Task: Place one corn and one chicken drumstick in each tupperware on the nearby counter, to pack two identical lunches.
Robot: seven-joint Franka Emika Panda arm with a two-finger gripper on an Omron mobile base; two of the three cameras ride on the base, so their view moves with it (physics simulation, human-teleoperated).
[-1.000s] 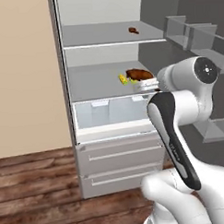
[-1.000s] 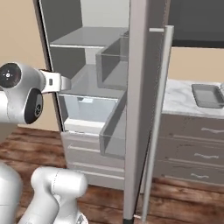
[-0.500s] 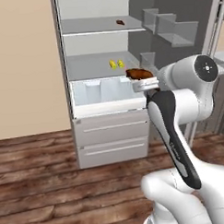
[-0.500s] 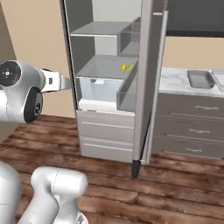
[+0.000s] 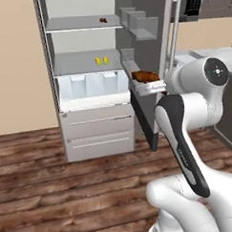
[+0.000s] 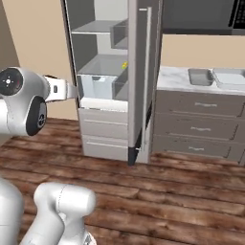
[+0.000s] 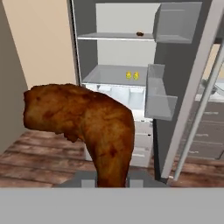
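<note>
- Gripper is clamped nearly closed on a drumstick, holding it out in front of the open fridge.
- Both tupperware trays sit on the counter off to the right and look empty from here, so I'd say we're on item one of four.
- Two corn on the middle shelf, another drumstick up top.
- Fridge door stands between arm and counter; swing around its edge. Plenty of open floor.

No readable text, label, brand, number or sign anywhere: not on fridge, drawer fronts, or robot.
</note>
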